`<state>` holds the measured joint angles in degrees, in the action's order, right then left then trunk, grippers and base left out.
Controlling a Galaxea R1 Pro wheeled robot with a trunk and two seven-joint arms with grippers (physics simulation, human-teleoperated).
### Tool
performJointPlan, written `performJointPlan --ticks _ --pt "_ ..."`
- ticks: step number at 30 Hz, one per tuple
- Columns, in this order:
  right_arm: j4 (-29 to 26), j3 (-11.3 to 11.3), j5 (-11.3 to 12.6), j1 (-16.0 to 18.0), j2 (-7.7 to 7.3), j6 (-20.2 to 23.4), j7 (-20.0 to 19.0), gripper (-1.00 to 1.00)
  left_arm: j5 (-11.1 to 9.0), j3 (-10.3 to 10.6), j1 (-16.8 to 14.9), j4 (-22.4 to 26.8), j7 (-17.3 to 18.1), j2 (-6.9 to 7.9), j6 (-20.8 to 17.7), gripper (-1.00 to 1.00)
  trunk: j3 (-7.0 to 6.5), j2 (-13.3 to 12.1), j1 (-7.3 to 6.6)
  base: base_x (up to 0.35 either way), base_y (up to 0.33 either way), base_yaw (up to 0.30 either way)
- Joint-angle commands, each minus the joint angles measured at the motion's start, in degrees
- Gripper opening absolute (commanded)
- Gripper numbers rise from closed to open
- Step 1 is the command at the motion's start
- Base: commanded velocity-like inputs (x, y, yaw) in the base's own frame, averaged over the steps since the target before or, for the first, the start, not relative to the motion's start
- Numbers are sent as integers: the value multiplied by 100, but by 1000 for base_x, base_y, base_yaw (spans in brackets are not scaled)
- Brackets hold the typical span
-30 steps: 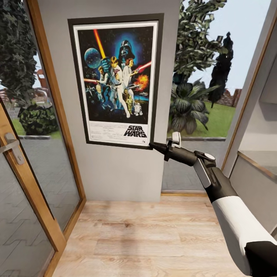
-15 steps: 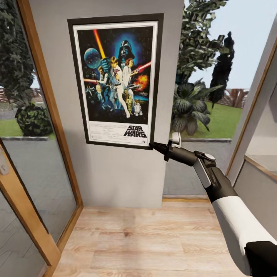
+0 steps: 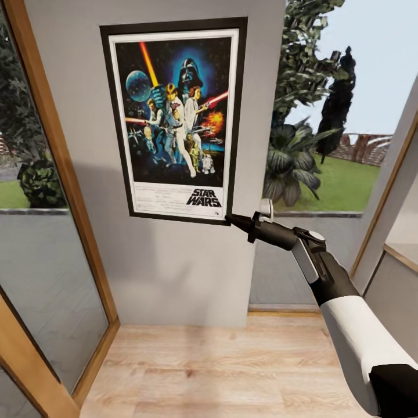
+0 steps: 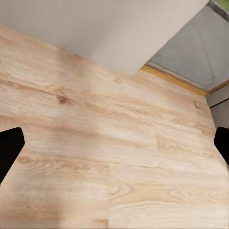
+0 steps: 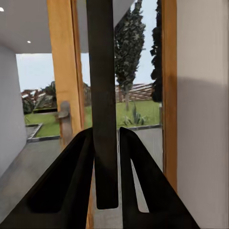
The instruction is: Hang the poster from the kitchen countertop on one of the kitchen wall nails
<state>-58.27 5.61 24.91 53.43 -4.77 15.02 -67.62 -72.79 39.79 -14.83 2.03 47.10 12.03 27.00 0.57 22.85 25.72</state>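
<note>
1. Head view. The poster (image 3: 174,119) stands upright and flat in front of a grey wall panel (image 3: 174,267), framed in black with the logo at its bottom. The right gripper (image 3: 230,219) pinches the frame's lower right corner, its fingers closed on the edge; the right arm (image 3: 348,319) reaches in from the near right. Wood-framed glazing (image 3: 52,232) flanks the panel on the left, and a window (image 3: 325,145) on the right looks onto trees and lawn. Pale wood floor (image 3: 220,371) lies below.

2. Left wrist view. The left gripper (image 4: 114,148) is spread wide, one dark fingertip (image 4: 9,150) at each side of the picture, with nothing between them. It faces the wood floor (image 4: 109,157), where the grey wall base (image 4: 95,33) meets a wooden threshold strip (image 4: 176,81).

3. Right wrist view. The two dark fingers (image 5: 76,186) are clamped on the poster's black frame (image 5: 102,95), seen edge-on as a dark vertical bar. Beyond stand a wooden door frame (image 5: 62,71) with a handle (image 5: 64,117), and the grey wall (image 5: 202,119).
</note>
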Motion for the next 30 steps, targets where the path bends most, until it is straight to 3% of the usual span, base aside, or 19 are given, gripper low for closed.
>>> performJointPlan --ticks 1,15,30 --pt "2 16 66 6 -6 71 -5 -100 -43 48 -2 -1 9 1 25 100 6 7 6 336 0 0" --pt "10 19 66 3 -6 71 -4 -100 -43 46 -2 -1 8 1 25 100 6 7 6 323 0 0" --pt "26 19 58 3 -4 80 -2 -100 -43 46 -2 -1 9 1 25 100 6 7 6 40 0 0"
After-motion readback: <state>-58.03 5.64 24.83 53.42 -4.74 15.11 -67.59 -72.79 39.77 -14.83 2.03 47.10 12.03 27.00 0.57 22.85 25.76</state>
